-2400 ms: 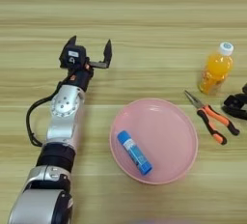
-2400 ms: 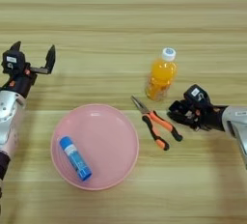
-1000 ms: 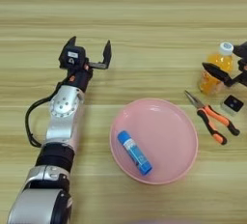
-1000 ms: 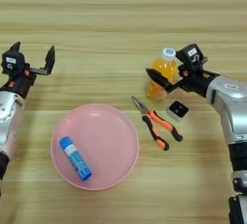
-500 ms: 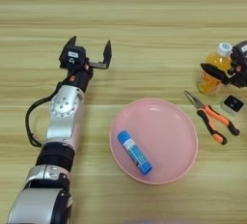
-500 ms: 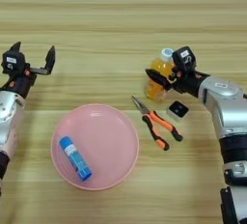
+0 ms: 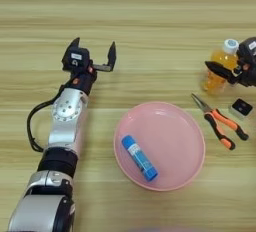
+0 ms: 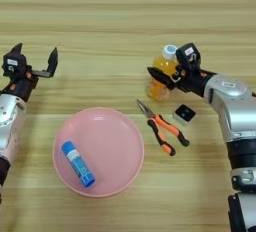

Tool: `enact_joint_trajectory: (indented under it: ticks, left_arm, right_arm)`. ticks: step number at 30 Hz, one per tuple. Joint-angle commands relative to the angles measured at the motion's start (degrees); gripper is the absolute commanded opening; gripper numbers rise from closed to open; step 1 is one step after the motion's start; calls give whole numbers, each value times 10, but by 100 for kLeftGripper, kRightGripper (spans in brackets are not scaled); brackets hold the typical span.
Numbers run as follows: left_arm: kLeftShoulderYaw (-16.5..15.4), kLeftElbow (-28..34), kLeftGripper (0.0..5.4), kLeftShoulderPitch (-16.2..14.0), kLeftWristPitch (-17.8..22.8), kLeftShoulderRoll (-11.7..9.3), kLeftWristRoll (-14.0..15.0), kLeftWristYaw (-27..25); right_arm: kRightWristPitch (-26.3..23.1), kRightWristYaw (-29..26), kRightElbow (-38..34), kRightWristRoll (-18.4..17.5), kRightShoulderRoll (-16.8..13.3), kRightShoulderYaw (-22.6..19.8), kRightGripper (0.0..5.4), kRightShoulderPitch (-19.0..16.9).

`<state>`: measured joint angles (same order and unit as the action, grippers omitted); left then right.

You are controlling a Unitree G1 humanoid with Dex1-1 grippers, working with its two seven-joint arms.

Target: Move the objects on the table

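Where plank grain runs crosswise, table (image 7: 150, 6): light wood, pale streaks. Left gripper (image 7: 92, 55), left side, black fingers spread wide, holding nothing. Round pink plate (image 8: 120, 141), smooth, toward the near edge, carrying blue glue stick (image 8: 78, 163), cylindrical, white label unreadable. Right gripper (image 8: 167, 76), right side, fingers straddling orange juice bottle (image 8: 161, 73), upright, white cap; actual grip cannot be told. Orange-handled pliers (image 8: 161, 128) just nearer.

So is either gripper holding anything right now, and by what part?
Left gripper is open and empty. Right gripper is at the orange juice bottle, fingers around its upper body below the cap; whether they are clamped on it cannot be told.
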<state>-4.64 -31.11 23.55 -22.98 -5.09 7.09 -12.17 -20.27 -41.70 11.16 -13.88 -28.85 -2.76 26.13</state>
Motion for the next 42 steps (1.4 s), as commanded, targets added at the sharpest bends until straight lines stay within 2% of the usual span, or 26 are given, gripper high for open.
enact_joint_trajectory:
  ticks: [1,4,9,11,14,19,23,31,42]
  left_arm:
    - [17,48,540,-7,-1,-6,21,-59]
    - [27,106,540,-22,22,-15,51,-112]
    - [37,164,540,-34,72,-42,77,-173]
    - [43,193,540,-43,93,-52,96,-203]
    - [63,249,540,-64,134,-79,126,-270]
    - [94,298,540,-84,184,-112,150,-351]
    - [124,320,540,-97,200,-130,152,-409]
    - [149,309,540,-84,211,-125,139,-427]
    - [161,307,540,-88,207,-120,130,-432]
  right_arm:
    - [-28,-10,-54,-18,-4,2,353,27]
    - [-41,-17,-75,-18,-1,17,353,35]
    - [-59,-28,-102,-14,1,43,353,40]
    - [-65,-29,-111,-13,2,50,353,40]
    - [-73,-31,-127,-11,3,63,353,42]
    - [-107,-37,-182,-27,3,75,353,45]
    - [-137,-39,-224,-39,3,78,353,49]
    - [-193,-35,-305,-70,2,82,353,55]
    - [-239,-25,-390,-103,8,110,353,37]
